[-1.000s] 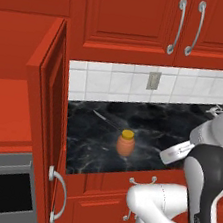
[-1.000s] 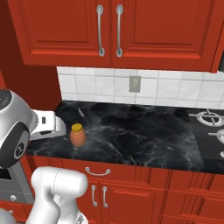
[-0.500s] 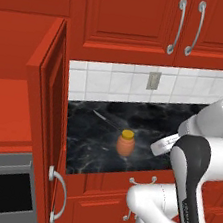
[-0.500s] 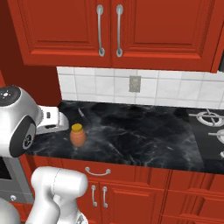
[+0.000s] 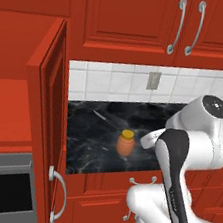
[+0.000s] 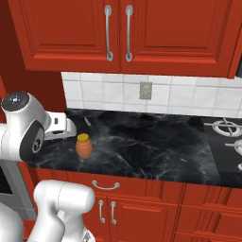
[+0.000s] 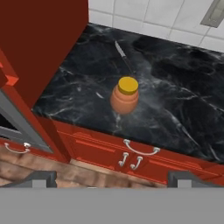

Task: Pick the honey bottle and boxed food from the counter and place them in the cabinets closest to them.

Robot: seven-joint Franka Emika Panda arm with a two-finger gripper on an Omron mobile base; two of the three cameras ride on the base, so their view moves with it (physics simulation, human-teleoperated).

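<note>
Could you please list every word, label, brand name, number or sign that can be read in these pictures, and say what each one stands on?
None: no readable text stands anywhere.
The honey bottle is plain orange-brown with a yellow cap, no label.
The wall outlet plate on the white tiles is blank.
The cabinets and counter bear no markings.
</note>
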